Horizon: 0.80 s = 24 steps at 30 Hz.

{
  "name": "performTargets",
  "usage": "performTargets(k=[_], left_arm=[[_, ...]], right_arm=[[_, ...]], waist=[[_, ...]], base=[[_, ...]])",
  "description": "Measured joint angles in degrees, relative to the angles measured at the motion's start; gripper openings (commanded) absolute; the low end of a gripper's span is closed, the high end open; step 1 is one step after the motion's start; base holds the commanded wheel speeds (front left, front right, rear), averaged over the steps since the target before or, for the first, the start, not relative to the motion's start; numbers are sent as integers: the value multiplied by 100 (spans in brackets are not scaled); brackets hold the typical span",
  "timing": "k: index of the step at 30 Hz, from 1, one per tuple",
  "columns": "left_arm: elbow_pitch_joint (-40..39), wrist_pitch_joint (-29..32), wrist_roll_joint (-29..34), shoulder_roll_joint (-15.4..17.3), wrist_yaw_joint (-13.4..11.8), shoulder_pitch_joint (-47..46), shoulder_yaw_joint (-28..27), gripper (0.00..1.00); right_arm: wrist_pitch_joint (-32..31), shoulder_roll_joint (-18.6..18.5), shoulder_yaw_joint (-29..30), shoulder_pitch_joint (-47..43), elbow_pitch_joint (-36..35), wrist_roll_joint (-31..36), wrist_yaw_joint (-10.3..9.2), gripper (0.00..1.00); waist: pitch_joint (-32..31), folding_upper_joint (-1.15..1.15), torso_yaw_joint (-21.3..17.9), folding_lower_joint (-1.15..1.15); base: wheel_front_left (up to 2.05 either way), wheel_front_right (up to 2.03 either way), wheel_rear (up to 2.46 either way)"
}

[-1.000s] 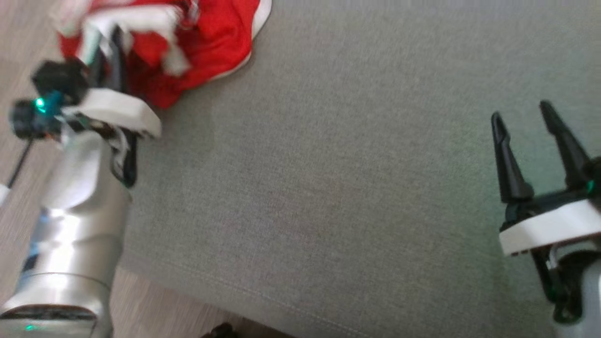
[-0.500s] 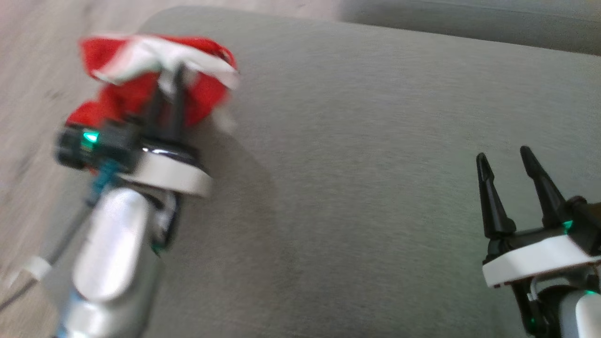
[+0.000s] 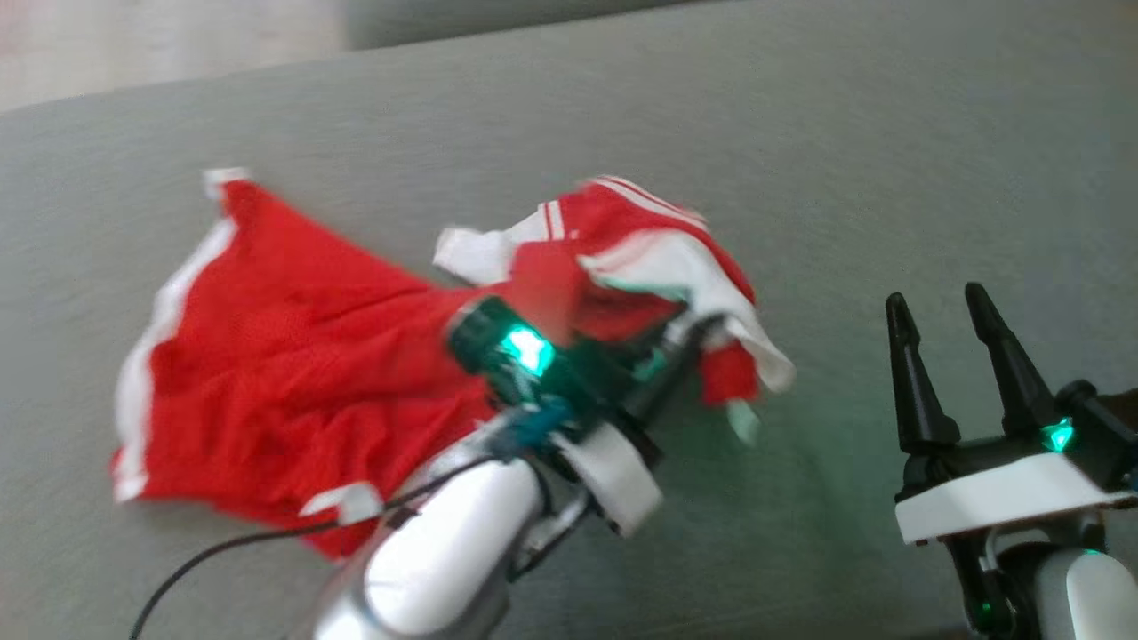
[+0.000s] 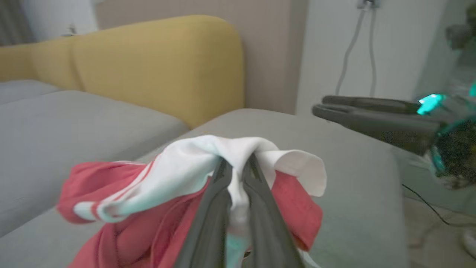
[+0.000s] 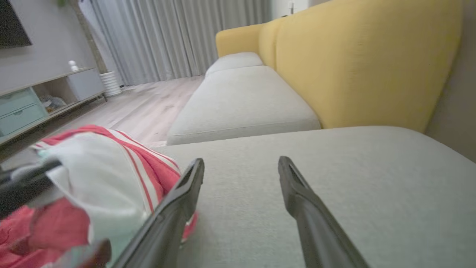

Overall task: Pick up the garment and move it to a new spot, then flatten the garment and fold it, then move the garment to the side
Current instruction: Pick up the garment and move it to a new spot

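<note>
garment (image 3: 293, 373): red, white-trimmed, long axis left-right across the frame's middle, on the sofa cushion (image 3: 889, 133).
left fingers (image 4: 214, 208): pinching its white fold, right end.
right fingers (image 3: 916, 391): spread, lower right.

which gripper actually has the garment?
The left gripper: its fingers are shut on the red garment at its white trim. The right gripper stands open and empty beside it.
</note>
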<state>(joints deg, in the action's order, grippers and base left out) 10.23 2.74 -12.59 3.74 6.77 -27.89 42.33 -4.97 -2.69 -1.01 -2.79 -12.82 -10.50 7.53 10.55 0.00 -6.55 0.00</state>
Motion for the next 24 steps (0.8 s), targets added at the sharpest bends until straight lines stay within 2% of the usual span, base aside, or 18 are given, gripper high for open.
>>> performTargets(k=[4,7,8,9,12,16,19,24], left_arm=[[500,125,-247,-63,37,-208,623,0],[910,177,-435,-67,40,-227,912,0],[1039,176,-467,-63,40,-230,984,36],[1141,174,-477,-59,52,-236,1038,100],[1235,-30,-508,-52,78,-300,1183,100],[1166,-427,-506,-52,19,-458,1148,100],[977,-722,-508,-13,-218,-439,1024,100],[525,-1233,-638,246,-740,-271,383,100]], right_arm=[[181,4,36,4,149,-218,0,100],[305,5,66,8,261,-279,0,100],[334,7,69,24,294,-287,0,100],[360,12,76,57,328,-312,0,100],[407,13,86,221,420,-312,0,100],[446,13,88,274,441,-299,0,100],[436,13,107,270,432,-233,0,100],[282,13,162,220,338,-105,0,100]], waist=[[218,0,-513,0],[446,0,-746,0],[519,0,-795,2],[589,0,-834,2],[703,0,-846,2],[636,0,-677,1],[494,0,-489,0],[300,0,-99,0]], base=[[0,0,0],[0,0,0],[0,0,0],[0,0,0],[0,0,0],[0,0,0],[0,0,0],[0,0,0]])
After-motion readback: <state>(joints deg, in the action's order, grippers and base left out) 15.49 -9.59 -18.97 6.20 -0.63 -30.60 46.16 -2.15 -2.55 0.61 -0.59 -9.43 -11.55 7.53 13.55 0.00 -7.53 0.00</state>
